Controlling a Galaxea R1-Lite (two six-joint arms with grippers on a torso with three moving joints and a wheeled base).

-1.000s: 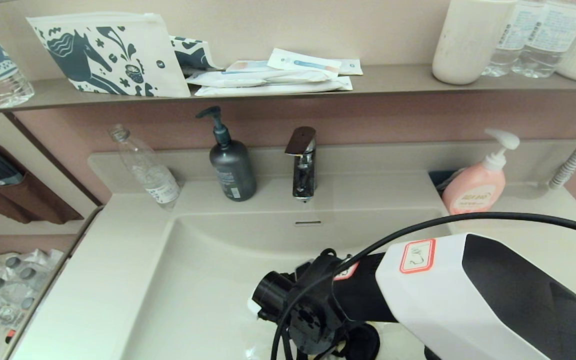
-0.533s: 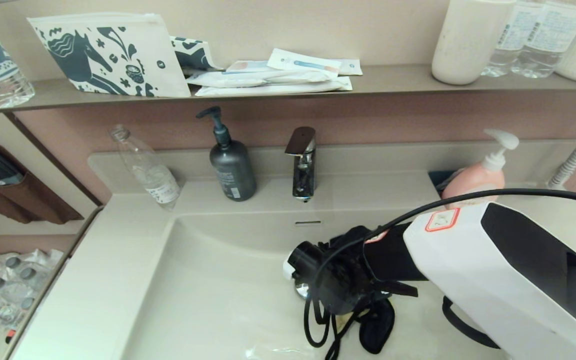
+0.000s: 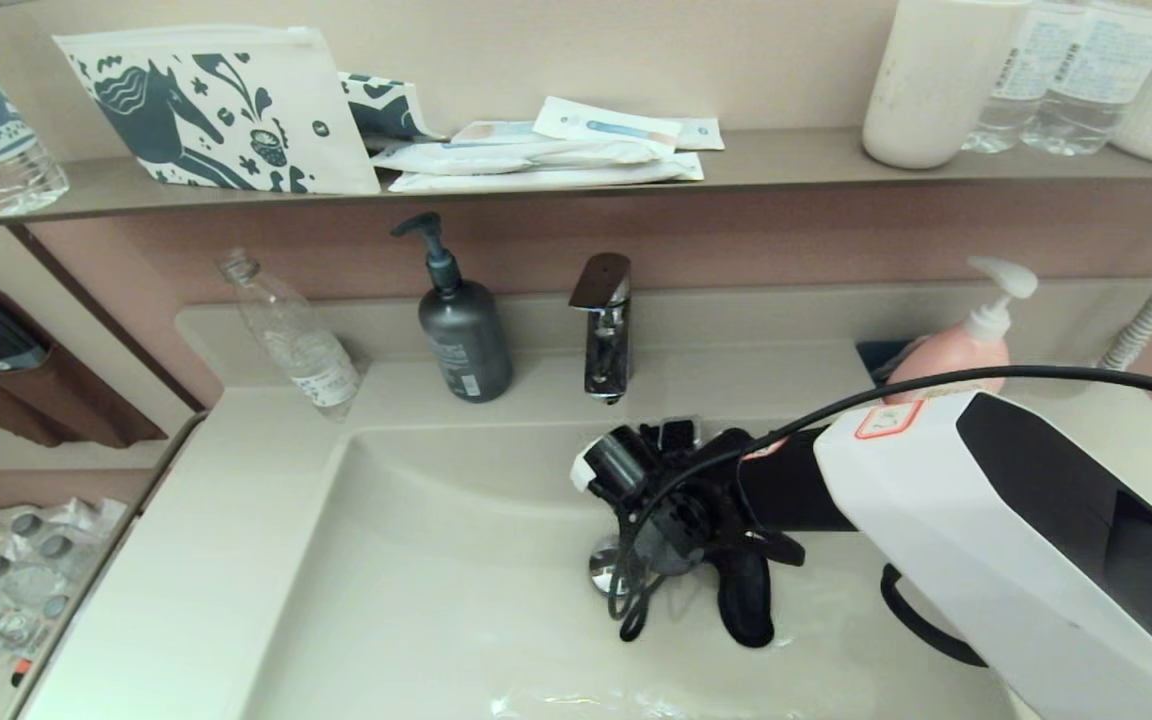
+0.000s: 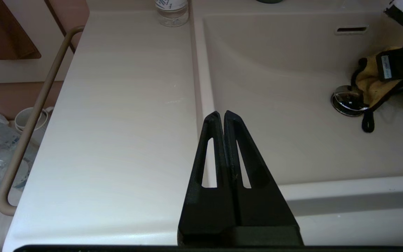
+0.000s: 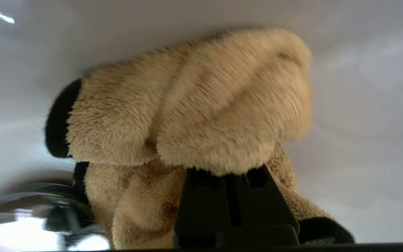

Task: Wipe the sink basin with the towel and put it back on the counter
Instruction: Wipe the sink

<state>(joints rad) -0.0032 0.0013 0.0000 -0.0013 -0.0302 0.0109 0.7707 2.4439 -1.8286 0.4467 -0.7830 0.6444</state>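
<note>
The mustard-yellow towel (image 5: 194,105) is bunched up on the floor of the sink basin (image 3: 436,560), right beside the chrome drain plug (image 3: 601,572). My right gripper (image 5: 229,173) is shut on the towel, and the fluffy cloth hides its fingertips. In the head view only the towel's black backing and loop (image 3: 744,600) hang out under my right wrist. In the left wrist view the towel (image 4: 369,85) lies against the plug (image 4: 345,101). My left gripper (image 4: 220,113) hangs shut and empty over the counter (image 4: 117,122) at the basin's left rim.
The faucet (image 3: 606,325) stands behind the basin, close to my right wrist. A grey pump bottle (image 3: 461,330) and a tilted clear bottle (image 3: 291,335) sit at the back left, a pink pump bottle (image 3: 956,350) at the back right. A rail (image 4: 33,115) runs along the counter's left edge.
My right arm has swept from the basin's front towards the back, under the faucet, dragging the towel across the floor past the drain plug.
</note>
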